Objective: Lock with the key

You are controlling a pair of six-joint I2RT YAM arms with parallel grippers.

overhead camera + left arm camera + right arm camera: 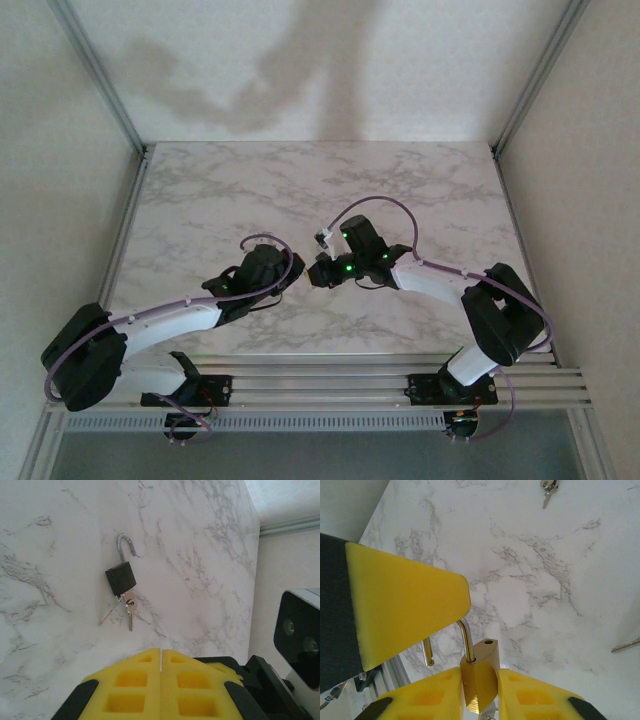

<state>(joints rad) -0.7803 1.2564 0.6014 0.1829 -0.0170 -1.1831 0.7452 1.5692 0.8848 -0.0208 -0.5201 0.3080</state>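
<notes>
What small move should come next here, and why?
Probably swing the open steel shackle round over the empty hole in the small brass padlock held by the right gripper. Its free end hangs off to one side, so it cannot be pressed shut yet.

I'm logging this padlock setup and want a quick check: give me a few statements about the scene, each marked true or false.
1. The black padlock lies on the marble table with its shackle open. True.
2. The right gripper is clamped on a brass padlock. True.
3. The brass padlock's shackle is closed. False: it is open, with one end free.
4. The left gripper holds the key. False: its fingers are shut on nothing, and the key lies at the black padlock's base.
</notes>
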